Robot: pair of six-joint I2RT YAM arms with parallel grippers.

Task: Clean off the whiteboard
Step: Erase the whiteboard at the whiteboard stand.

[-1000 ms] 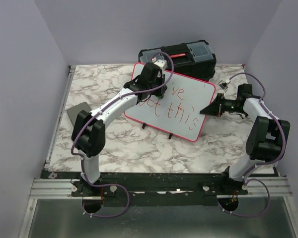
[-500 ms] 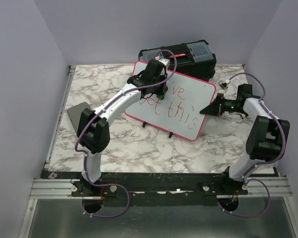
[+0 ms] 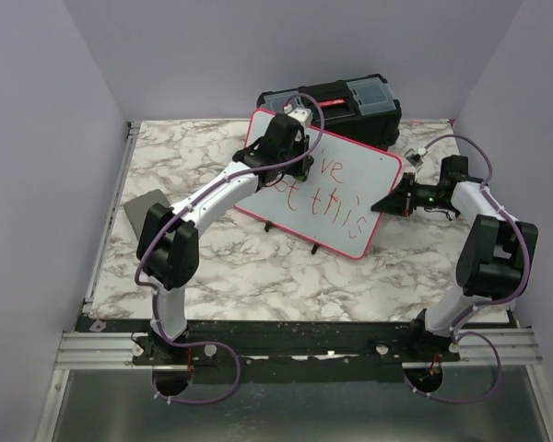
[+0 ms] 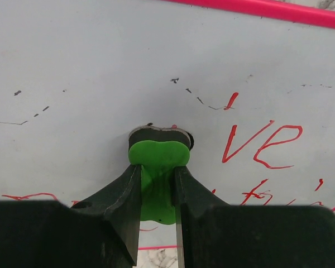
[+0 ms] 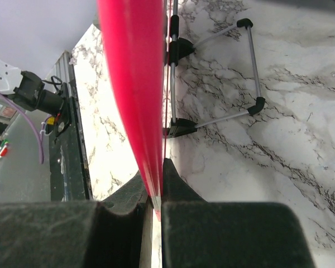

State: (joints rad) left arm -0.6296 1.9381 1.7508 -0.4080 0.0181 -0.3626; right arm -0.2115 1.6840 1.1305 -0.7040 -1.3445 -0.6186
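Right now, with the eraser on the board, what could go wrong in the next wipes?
1. The right gripper pinches the whiteboard only by its thin pink rim; a hard push may make the board slip or swing on its wire stand.
2. The left gripper holds the green eraser by a narrow part; it may twist.
3. The red writing lies toward the right gripper, so the arms may meet.

Both arms are the same build. Left arm (image 3: 217, 195) and right arm (image 3: 468, 195) have white link shells with chunky black joint housings, seen lower left and lower right in the top view. A purple cable (image 3: 203, 373) loops out of each base and runs along the links to the wrist. There's a small white camera block (image 3: 298, 115) on the left wrist. Left gripper (image 4: 156, 169) and right gripper (image 5: 154, 170) are matte black, with wedge-tapered fingers on blocky bodies.
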